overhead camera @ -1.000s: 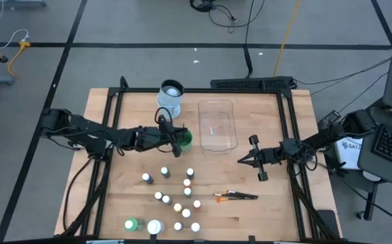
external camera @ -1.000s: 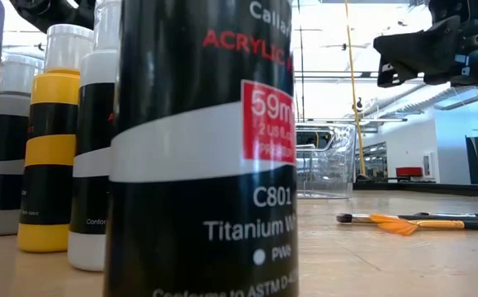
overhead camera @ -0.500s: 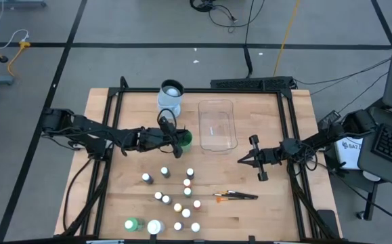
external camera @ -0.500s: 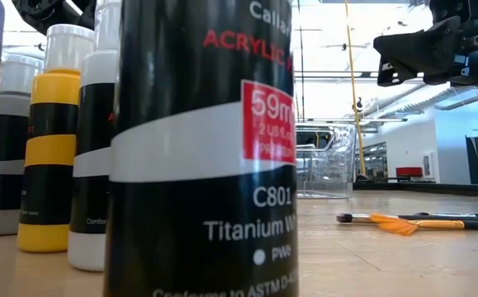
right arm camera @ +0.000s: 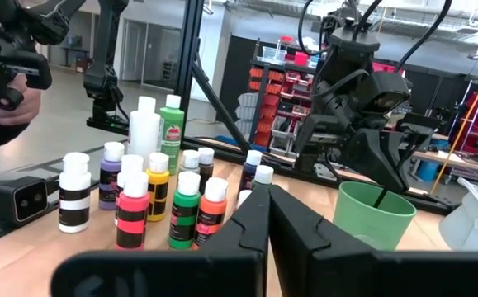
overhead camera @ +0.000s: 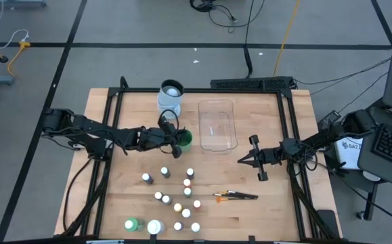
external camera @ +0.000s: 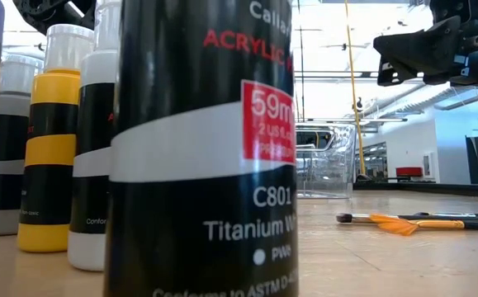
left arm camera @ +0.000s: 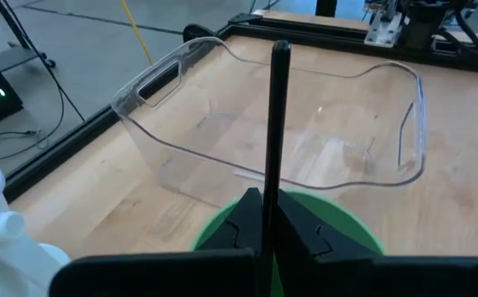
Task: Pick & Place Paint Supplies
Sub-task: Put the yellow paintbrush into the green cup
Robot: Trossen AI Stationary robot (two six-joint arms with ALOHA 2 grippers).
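Observation:
My left gripper [overhead camera: 177, 144] hovers over a green cup [overhead camera: 185, 140] at mid-table, shut on a thin dark brush [left arm camera: 276, 115]. The brush's lower end [right arm camera: 380, 196] reaches down into the cup [right arm camera: 376, 216]. Several small white-capped paint bottles [overhead camera: 179, 196] stand on the near half of the table. A green bottle [overhead camera: 132, 224] and a white jar [overhead camera: 155, 227] stand at the near edge. More brushes [overhead camera: 236, 196] lie flat to the right of the bottles. My right gripper [overhead camera: 242, 161] hangs shut above the table's right half and holds nothing. My left gripper pinches the brush's shaft [left arm camera: 265, 191] between its two fingers, which lie across it and come from the table's left, slanting slightly down. The brush stands nearly upright. Its upper part [left arm camera: 280, 58] rises above the fingers, and its lower end dips into the green cup.
A clear plastic tub [overhead camera: 217, 125] lies just right of the cup, and a pale jug [overhead camera: 170, 97] stands behind it. In the low view a black bottle [external camera: 205, 165] and a yellow one [external camera: 53, 140] fill the picture. Bare wood lies between the tub and the brushes.
My left gripper has tipped a little further down over the green cup, still shut on the brush.

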